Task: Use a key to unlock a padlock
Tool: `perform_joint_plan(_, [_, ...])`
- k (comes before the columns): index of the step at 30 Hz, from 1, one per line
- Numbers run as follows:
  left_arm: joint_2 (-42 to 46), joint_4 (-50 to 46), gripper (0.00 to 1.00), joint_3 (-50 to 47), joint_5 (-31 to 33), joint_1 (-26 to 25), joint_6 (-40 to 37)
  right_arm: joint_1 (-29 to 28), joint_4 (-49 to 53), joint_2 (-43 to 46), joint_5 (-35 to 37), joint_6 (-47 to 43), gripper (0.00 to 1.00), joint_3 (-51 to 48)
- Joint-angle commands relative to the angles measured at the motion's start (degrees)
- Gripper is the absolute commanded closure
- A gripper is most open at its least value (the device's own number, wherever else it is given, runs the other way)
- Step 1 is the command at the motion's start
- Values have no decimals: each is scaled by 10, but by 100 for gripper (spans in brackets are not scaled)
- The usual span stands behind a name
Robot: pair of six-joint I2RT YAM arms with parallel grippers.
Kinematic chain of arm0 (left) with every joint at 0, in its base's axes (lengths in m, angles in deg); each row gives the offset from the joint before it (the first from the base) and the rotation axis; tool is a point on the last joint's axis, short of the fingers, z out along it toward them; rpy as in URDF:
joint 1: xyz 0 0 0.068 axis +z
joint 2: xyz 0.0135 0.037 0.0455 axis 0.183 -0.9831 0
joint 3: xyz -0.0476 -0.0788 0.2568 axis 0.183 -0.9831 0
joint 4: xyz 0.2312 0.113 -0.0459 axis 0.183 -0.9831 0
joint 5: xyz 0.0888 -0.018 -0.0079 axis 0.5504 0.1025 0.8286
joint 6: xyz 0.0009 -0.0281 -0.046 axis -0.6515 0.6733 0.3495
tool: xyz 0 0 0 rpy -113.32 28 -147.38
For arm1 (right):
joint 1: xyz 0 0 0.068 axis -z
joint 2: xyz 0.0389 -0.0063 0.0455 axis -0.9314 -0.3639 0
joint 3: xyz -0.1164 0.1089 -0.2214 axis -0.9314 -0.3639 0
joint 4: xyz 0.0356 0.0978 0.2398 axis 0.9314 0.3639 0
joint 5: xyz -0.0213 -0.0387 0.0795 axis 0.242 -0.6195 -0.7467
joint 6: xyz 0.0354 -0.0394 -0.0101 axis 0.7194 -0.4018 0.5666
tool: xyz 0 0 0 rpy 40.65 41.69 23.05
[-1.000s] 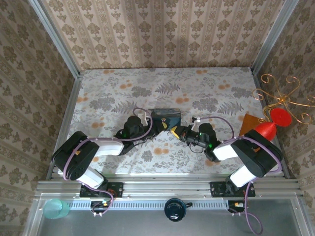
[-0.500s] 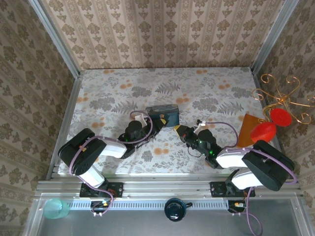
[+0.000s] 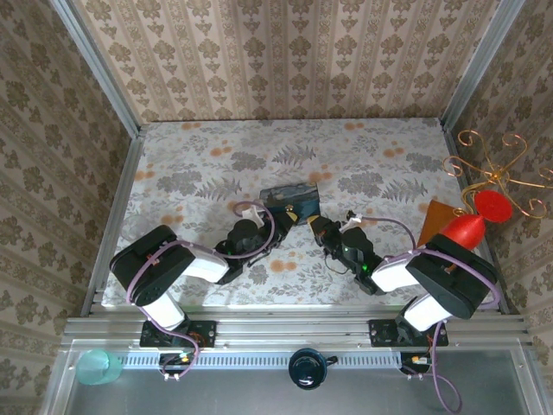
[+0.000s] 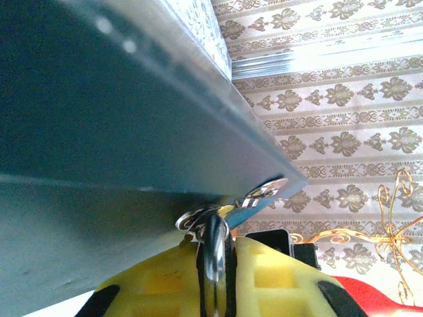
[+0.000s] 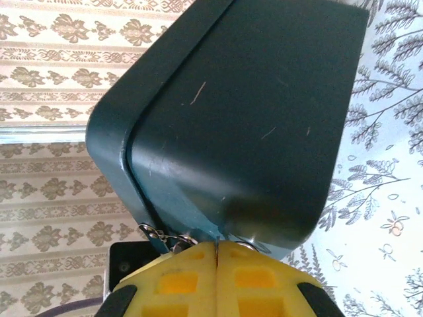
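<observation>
My worry starts on the left. The left claw (image 4: 215, 243) pinches the padlock's thick metal body (image 4: 213, 261) right at the tin's front. I judge that a twist or tug could let that slick body slide out of the pads, or drag the tin along with it. To the right of the tin, the right claw (image 5: 217, 247) sits hard against the tin's near corner. If it pushes in at a slant, whatever it carries could bend or miss the padlock. The padlock's body sits at the tin's near edge, where small rings (image 5: 160, 233) hang between the claws.

Left claw: narrow, closed on the padlock's body. Right claw: pads pressed fully together, and I cannot tell whether anything is pinched between them.
</observation>
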Motion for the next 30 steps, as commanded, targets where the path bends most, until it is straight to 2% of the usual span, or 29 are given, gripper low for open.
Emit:
perform_joint_plan(1, [11, 14, 100, 4, 21, -9, 27, -3, -26, 5, 48, -1, 100, 13])
perform_joint_plan(5, [17, 9, 100, -8, 45, -13, 35, -5, 21, 34, 57, -10, 100, 11])
perform_joint_plan(12, [15, 20, 100, -6, 50, -14, 51, -8, -8, 22, 59, -15, 100, 11])
perform_joint_plan(24, [15, 46, 100, -15, 81, -22, 91, -39, 2, 16, 115, -16, 100, 9])
perform_joint_plan(30, [14, 55, 100, -15, 96, -29, 109, -51, -26, -4, 140, -14, 100, 6])
